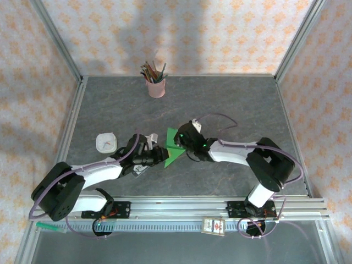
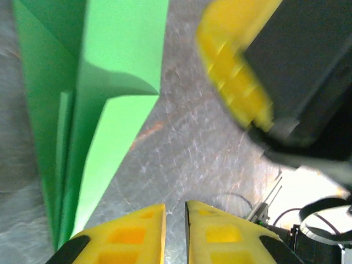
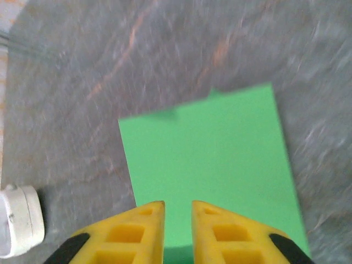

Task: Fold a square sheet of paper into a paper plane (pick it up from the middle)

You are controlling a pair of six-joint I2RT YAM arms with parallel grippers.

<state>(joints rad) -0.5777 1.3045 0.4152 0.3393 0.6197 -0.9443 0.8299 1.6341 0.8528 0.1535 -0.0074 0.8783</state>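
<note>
Left jaws and right jaws sit nearly closed, seemingly empty. Paper (image 3: pixel 209 159), under right jaws, is light and floppy; pinch its middle.

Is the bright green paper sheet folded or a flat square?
Folded: the bright green paper sheet shows overlapping flaps and creases in the left wrist view, narrowing toward a point.

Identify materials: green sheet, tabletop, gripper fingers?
Green sheet: thin matte paper, going by crisp creases and flat layered flaps. Tabletop: dark grey, veined, slightly glossy; stone or stone-print laminate, cannot tell. Fingers: yellow, moulded pockets; probably plastic.
</note>
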